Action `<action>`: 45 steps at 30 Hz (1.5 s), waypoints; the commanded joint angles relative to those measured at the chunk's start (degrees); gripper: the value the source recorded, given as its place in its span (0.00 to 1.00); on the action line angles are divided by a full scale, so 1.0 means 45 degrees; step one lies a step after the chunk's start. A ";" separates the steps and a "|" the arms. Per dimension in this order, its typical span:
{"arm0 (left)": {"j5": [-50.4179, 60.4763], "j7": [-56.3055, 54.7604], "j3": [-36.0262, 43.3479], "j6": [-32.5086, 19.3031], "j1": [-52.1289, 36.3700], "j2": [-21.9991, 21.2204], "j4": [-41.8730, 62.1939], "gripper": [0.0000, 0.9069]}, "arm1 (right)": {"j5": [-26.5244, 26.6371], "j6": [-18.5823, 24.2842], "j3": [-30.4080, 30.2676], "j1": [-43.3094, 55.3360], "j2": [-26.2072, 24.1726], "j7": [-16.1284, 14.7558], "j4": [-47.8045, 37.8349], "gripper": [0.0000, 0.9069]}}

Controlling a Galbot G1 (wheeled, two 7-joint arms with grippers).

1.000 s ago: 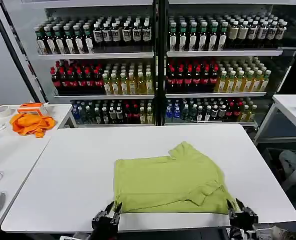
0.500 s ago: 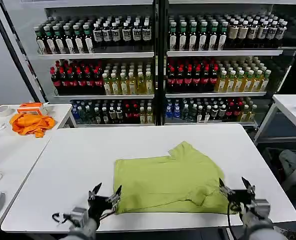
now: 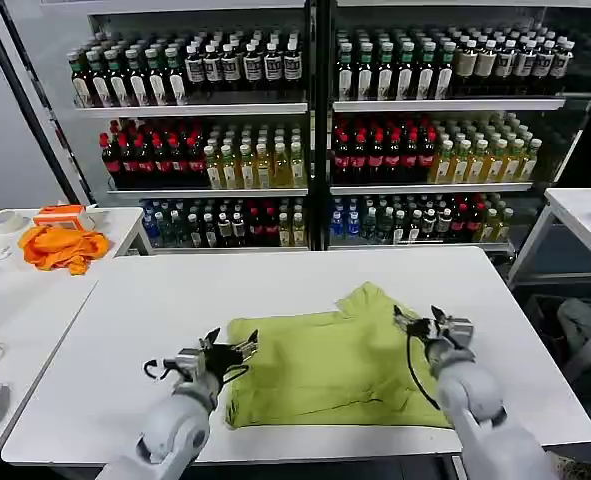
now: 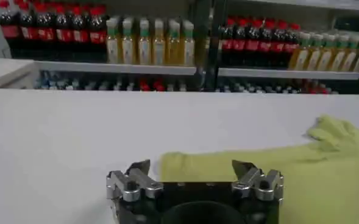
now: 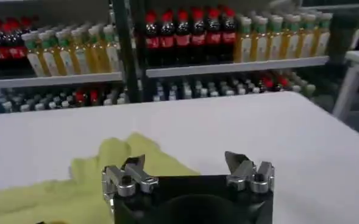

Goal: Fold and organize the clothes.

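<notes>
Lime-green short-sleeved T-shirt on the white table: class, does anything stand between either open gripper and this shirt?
Nothing visible does. The lime-green short-sleeved T-shirt lies alone on the white table. The left gripper hangs open at its left edge, the right gripper open above its right side. The orange cloth lies on another table.

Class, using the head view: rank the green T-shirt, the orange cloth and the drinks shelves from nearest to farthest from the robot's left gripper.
From the left gripper:
1. Green T-shirt, just beside it.
2. Orange cloth, on the side table, far left.
3. Drinks shelves, behind the table.
</notes>
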 commanded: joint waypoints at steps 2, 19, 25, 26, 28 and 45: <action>-0.0689 -0.0215 0.0785 0.0708 -0.2293 -0.0325 0.2266 1.00 | 0.0860 -0.0103 -0.1835 0.3075 0.0247 0.0065 -0.3509 1.00; -0.0661 -0.0091 0.0767 0.0719 -0.1639 -0.0049 0.1988 0.03 | 0.1041 -0.0104 -0.2383 0.3919 0.1127 -0.0449 -0.5358 0.00; -0.0711 0.0028 0.0752 0.0398 -0.1319 -0.0015 0.1804 0.03 | 0.1041 -0.0103 -0.2374 0.3698 0.1035 -0.0474 -0.5114 0.00; -0.0725 0.0055 0.0751 0.0371 -0.1289 0.0006 0.1778 0.03 | 0.1042 -0.0099 -0.2357 0.3668 0.1038 -0.0462 -0.5090 0.00; -0.0780 0.0154 0.0734 0.0239 -0.1203 0.0049 0.1677 0.03 | 0.1048 -0.0096 -0.2320 0.3562 0.1037 -0.0472 -0.4894 0.00; -0.0923 0.0907 0.0452 -0.2349 -0.0344 0.0464 0.0197 0.04 | 0.1072 0.1459 -0.1815 0.2031 0.0361 -0.0740 -0.2166 0.00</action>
